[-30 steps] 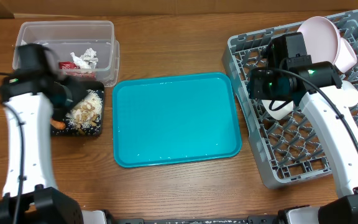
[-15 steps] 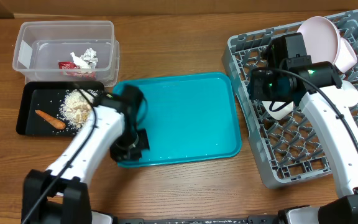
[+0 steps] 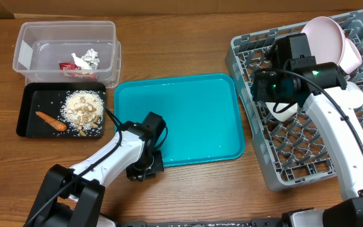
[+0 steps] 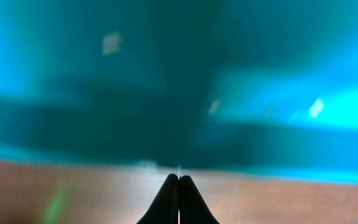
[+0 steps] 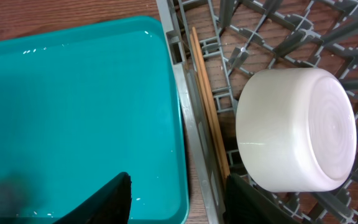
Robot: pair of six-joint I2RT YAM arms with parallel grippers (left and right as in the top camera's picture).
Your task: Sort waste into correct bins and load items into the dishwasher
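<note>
Left gripper [image 4: 179, 179] is hanging closed, empty, at teal tray [image 4: 166, 74] edge. Right gripper [image 5: 179, 180] is hovering part-open, empty, beside white bowl [image 5: 297, 127], likely inverted for washing.

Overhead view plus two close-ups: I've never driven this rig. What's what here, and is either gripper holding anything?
The overhead view looks down on a table with two robot arms, each ending in a two-finger gripper. The close-ups come from cameras on the wrists.

On the table are:
- a clear tub holding a wrapper and paper
- a black tray with food scraps and a carrot piece
- a teal tray
- a grey rack holding a pink plate, an upturned white bowl and chopsticks

The left gripper is shut on nothing, over the teal tray's near edge. The right gripper is open and empty, above the rack's edge beside the bowl.
</note>
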